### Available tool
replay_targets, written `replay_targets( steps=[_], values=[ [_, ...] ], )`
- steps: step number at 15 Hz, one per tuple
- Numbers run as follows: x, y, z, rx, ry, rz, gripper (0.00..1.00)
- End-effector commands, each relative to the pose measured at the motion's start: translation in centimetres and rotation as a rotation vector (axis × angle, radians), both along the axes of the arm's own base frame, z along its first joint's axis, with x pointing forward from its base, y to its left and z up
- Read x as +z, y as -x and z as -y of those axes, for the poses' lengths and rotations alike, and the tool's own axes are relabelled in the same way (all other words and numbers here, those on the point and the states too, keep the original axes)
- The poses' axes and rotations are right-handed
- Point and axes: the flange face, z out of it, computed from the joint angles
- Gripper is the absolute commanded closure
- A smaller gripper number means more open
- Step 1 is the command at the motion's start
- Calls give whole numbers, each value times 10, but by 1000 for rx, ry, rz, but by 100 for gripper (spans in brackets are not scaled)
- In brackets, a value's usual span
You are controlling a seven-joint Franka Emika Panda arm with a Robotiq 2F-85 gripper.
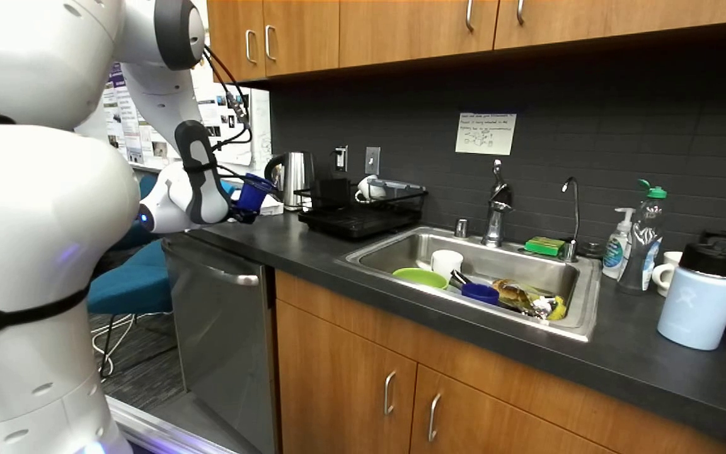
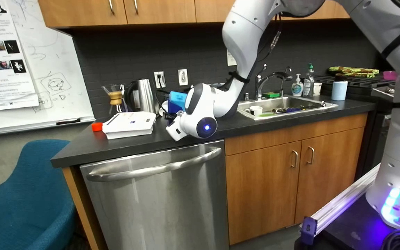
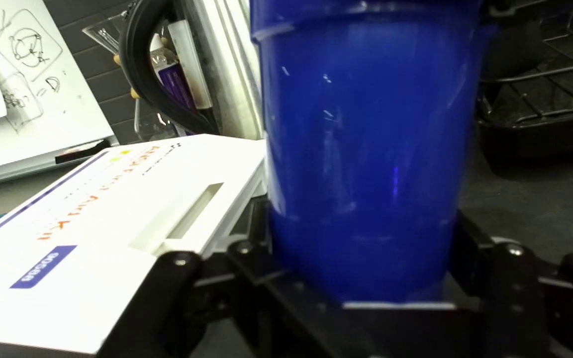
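Observation:
My gripper [image 3: 363, 236] is shut on a smooth dark blue cylindrical container [image 3: 371, 129], with one finger at each side of its lower part. In an exterior view, the container [image 1: 253, 193] is held tilted above the counter, near the dish rack. It also shows partly in an exterior view [image 2: 176, 101], where the wrist hides most of the gripper. A white first aid kit box [image 3: 117, 209] lies on the counter just left of the container in the wrist view. A steel kettle [image 3: 232, 64] with a black handle stands behind.
A black dish rack [image 1: 363, 217] holds a white mug and a grey container. The steel sink [image 1: 580, 315] holds a white mug, a green bowl, a blue item and other things. Soap bottles [image 1: 643, 243] and a light blue bottle [image 1: 700, 302] stand beyond it. Wooden cabinets [image 1: 420, 31] hang above.

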Motion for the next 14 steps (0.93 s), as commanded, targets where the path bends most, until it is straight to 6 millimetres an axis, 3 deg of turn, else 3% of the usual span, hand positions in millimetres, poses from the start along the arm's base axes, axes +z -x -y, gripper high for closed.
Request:
replay_targets(
  steps=[1, 4, 9, 10, 12, 14],
  values=[
    [-16, -5, -6, -5, 44, -11, 45],
    [-28, -2, -15, -5, 55, -14, 45],
    [-20, -7, -25, 0, 55, -6, 45],
    [-19, -7, -25, 2, 54, -5, 10],
    [-17, -8, -25, 1, 51, -3, 1],
    [-18, -6, -27, 2, 50, 1, 0]
  ],
)
